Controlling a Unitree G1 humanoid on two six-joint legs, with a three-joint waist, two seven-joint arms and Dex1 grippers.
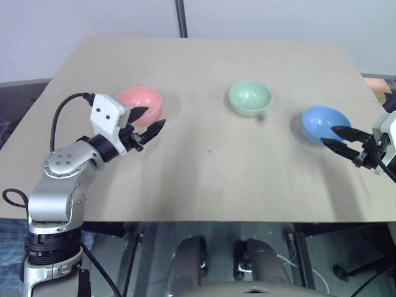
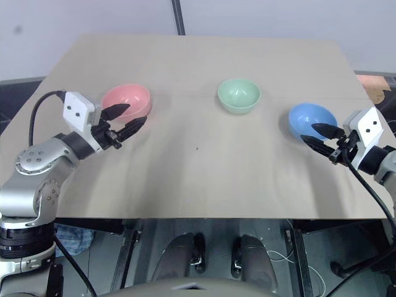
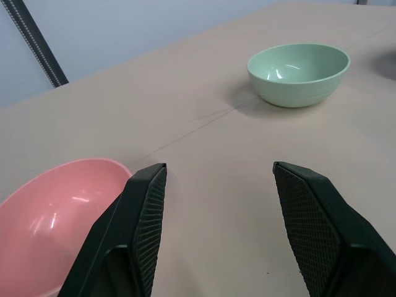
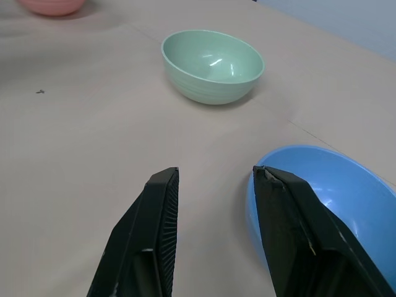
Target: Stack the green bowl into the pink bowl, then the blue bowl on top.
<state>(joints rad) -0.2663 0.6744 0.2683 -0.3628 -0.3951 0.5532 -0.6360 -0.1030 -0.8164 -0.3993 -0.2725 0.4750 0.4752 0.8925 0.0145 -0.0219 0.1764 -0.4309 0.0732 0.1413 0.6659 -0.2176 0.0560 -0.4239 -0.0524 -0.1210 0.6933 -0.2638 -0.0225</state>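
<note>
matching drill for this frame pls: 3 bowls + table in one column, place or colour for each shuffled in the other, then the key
1. pink bowl
2. green bowl
3. blue bowl
4. table

A. by the right gripper, which is open
B. tan, bears all three bowls
C. middle of the row, clear of both grippers
D. by the left gripper, which is open

Pairs: 1-D, 2-C, 3-A, 4-B

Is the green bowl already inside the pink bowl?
No, the green bowl stands alone on the table, apart from the pink bowl.
</note>
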